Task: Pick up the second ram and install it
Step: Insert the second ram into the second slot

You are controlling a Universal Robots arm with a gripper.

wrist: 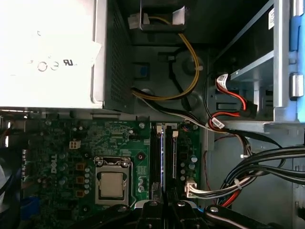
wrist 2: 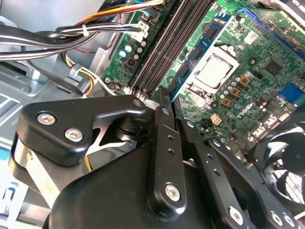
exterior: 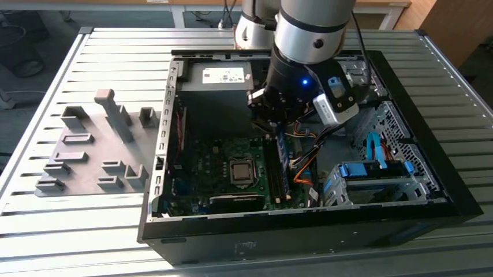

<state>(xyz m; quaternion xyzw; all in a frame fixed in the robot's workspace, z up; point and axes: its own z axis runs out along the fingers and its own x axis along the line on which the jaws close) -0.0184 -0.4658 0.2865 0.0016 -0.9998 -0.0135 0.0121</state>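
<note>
The gripper [exterior: 279,124] stood inside the open computer case [exterior: 179,109], above the memory slots [wrist: 164,157] beside the processor socket [wrist: 112,183]. Its fingers [wrist 2: 164,102] were closed on the second ram [exterior: 282,151], held on edge over the slots. Cables [wrist: 257,167] crowded one side. In both wrist views the fingers hid part of the board.
</note>
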